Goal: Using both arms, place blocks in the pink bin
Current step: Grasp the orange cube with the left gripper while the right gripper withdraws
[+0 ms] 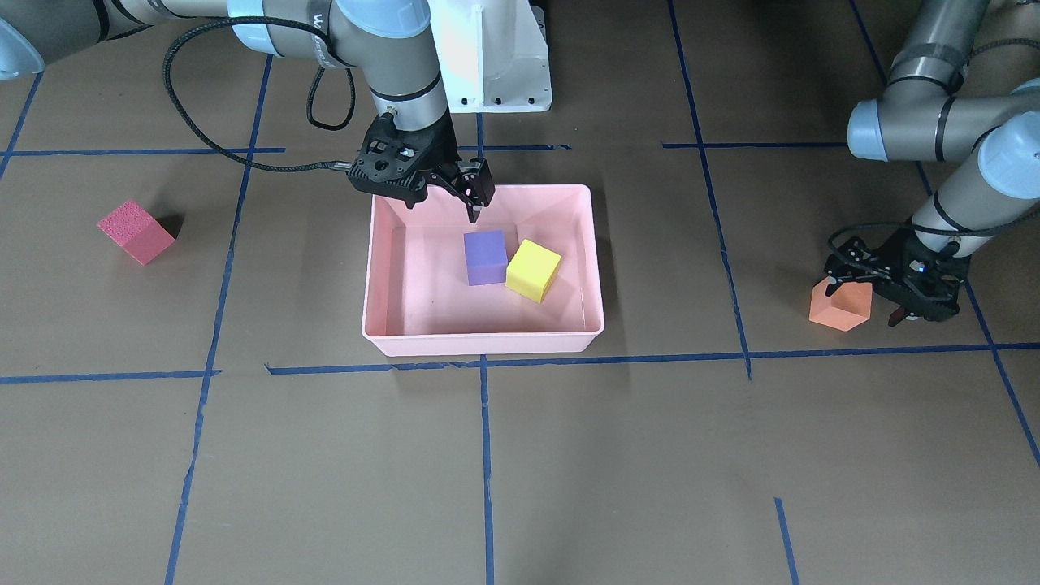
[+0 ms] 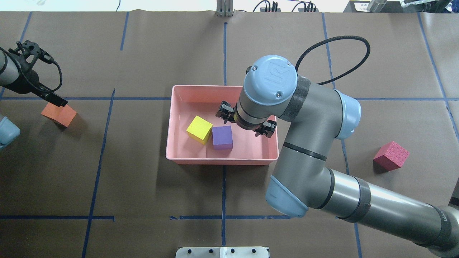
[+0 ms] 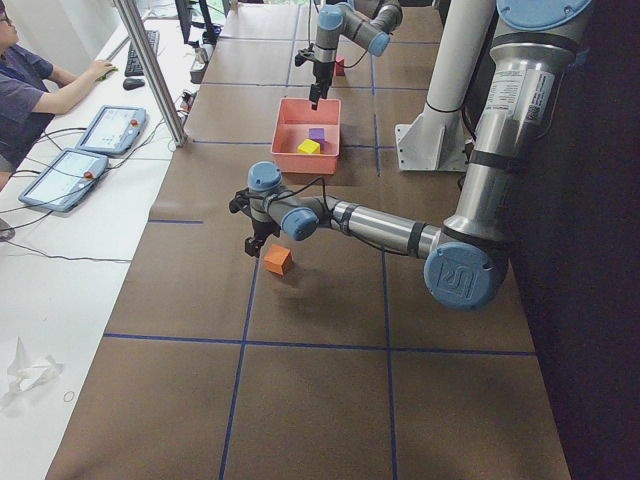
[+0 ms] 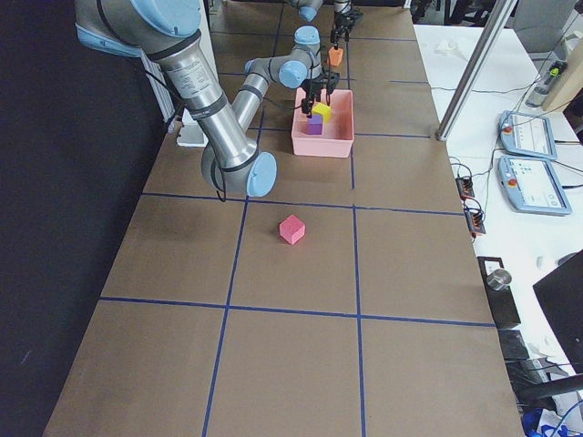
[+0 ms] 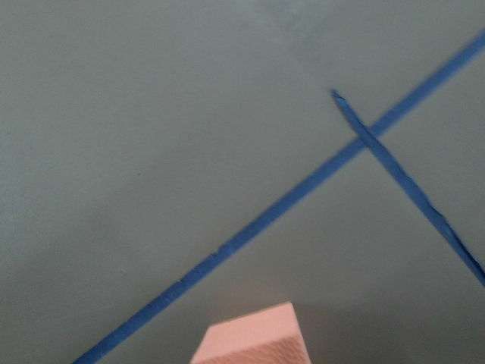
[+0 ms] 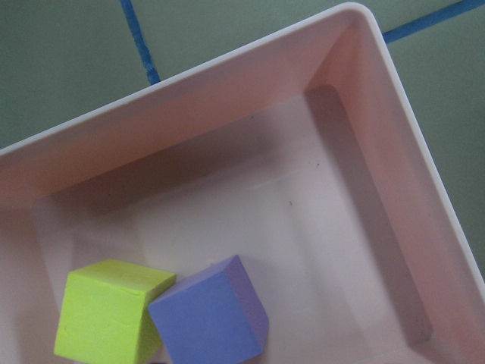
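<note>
The pink bin point(image 1: 483, 343) sits mid-table and holds the purple block point(image 1: 485, 257) and the yellow block point(image 1: 533, 270) side by side. They also show in the right wrist view as purple block point(image 6: 208, 315) and yellow block point(image 6: 106, 315). My right gripper point(image 1: 448, 203) hangs open and empty over the bin's robot-side part, above the purple block. The orange block point(image 1: 841, 307) rests on the table. My left gripper point(image 1: 868, 296) is open, low over it, holding nothing. The red-pink block point(image 1: 136, 231) lies alone on the table on my right side.
Blue tape lines point(image 1: 485, 455) cross the brown table cover. The white pedestal base point(image 1: 496, 57) stands behind the bin. In the side view an operator point(image 3: 25, 85) sits at a bench with tablets beyond the table's far edge.
</note>
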You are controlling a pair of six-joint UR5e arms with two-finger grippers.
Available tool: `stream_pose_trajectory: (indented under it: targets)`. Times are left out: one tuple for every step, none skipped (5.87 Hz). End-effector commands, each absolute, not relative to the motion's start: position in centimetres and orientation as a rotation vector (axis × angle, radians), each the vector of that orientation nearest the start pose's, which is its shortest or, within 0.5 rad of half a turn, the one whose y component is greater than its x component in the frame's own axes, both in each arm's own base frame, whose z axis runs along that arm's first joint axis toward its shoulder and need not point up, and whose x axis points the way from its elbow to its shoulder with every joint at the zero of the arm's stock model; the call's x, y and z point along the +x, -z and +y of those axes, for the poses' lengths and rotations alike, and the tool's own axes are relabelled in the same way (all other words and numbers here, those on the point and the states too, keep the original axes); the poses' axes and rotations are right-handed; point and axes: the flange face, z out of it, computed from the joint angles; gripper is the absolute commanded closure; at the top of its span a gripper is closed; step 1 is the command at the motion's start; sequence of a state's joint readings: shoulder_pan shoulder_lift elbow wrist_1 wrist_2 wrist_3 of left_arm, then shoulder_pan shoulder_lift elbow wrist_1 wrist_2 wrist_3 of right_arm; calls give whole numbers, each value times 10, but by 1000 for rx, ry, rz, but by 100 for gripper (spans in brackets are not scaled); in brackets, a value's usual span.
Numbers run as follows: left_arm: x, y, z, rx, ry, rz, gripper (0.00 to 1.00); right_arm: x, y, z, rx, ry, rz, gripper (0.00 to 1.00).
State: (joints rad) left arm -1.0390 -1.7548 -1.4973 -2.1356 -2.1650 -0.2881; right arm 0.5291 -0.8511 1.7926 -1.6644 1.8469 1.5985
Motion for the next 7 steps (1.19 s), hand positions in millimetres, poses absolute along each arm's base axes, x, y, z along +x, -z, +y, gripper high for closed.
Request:
stream_pose_trajectory:
  targets:
    - [240,-564,-554,386,-361,828,0,-500,-162,-416,-42,-400,-882,0]
    - [245,-567,-551,375,-365,829,0,-499,-169,-415,-38,-390,-875,0]
    - [253,-580,-538,342,-372,828,0,-498,-170,-415,-37,-389,-873,0]
    - [258,-574,-531,273,-338,904,0,-498,-170,-415,-37,-391,-873,0]
    - [264,-582,-523,249,-345,910,0,-498,-170,-415,-33,-393,-872,0]
    - [270,-585,-517,241,-357,908,0,-499,-171,-415,-32,-393,-870,0]
    - [272,-580,-517,245,-359,913,54,-498,-172,-414,-31,-392,-870,0]
